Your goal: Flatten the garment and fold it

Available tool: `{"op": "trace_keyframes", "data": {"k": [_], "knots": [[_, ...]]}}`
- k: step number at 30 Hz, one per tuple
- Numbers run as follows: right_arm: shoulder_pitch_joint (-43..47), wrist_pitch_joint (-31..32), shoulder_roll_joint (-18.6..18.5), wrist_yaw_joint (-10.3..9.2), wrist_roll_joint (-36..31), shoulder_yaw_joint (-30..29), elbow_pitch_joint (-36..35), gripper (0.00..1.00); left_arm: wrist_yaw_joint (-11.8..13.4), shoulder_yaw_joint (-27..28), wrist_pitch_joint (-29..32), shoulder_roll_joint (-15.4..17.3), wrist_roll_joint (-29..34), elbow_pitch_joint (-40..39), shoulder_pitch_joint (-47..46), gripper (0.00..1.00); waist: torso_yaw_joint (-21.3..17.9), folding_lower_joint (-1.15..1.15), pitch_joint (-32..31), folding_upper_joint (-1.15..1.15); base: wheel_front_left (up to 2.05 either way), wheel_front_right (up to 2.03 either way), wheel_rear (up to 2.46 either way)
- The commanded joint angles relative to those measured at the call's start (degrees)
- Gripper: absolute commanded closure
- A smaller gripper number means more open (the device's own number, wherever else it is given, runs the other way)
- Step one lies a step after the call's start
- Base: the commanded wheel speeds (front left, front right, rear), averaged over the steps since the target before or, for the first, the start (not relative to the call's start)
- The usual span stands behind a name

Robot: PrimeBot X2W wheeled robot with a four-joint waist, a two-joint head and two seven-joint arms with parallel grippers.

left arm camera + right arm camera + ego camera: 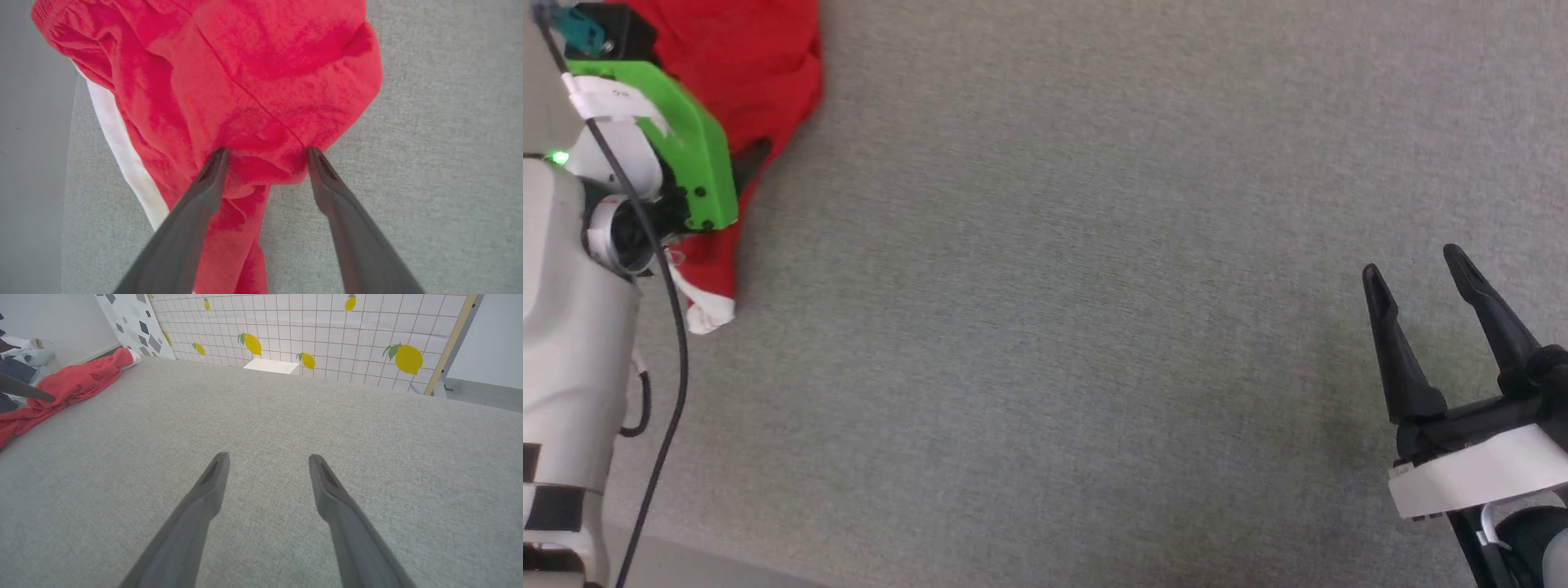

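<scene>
- Garment [253,81] lay bunched at the table's [1094,367] far left corner, one white-trimmed leg running along the left edge.
- Left hand [267,153]: released, fingers spread to either side of a red fold. Could not tell whether the tips touched the cloth.
- Right hand [1413,263]: released, empty, over bare table near the right edge, well apart from the garment.
- Risk: closing here would likely pinch several layers, so a lift would carry a clump rather than spread the garment.
- Risk: a pull leftward could drag the cloth off the left edge, which it lies beside.
- Obstruction: green bracket [686,139] on the left arm hid that hand in the head view.
- Surroundings: lemon-print panel [327,330] beyond the far edge; clothes pile [20,359] past the left edge. Neither blocked the work.
</scene>
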Motion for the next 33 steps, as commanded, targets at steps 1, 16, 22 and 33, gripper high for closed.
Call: {"op": "trace_keyframes", "data": {"k": [1, 16, 22, 33], "knots": [[-0.6, -0.1, 0.2, -0.08, -0.5, 0.1, -0.5, 0.00, -0.2, -0.3, -0.4, 0.8, -0.6, 0.6, -0.6, 0.00, -1.5, -0.01, 2.0, 0.00, 0.00, 0.00, 0.00], [1.3, -0.4, 0.6, -0.08, -1.2, -1.2, -1.4, 0.00, -0.2, -5.1, -7.2, 2.4, -1.9, 4.7, -0.9, 1.00, -0.8, -0.01, 3.1, 0.00, 0.00, 0.00, 0.00], [1.5, 0.0, 1.0, -0.08, -1.2, -0.5, -0.3, 0.00, -0.2, -6.7, -15.4, 2.6, -0.7, 4.8, -1.6, 1.00, -0.4, -0.01, 0.5, 0.00, 0.00, 0.00, 0.00], [1.9, -0.8, 1.7, -0.08, 0.1, 1.3, 4.8, 0.00, -0.1, -4.3, -33.2, 3.3, 1.1, 3.5, -4.2, 1.00, -0.6, -0.01, -10.0, 0.00, 0.00, 0.00, 0.00]]}}
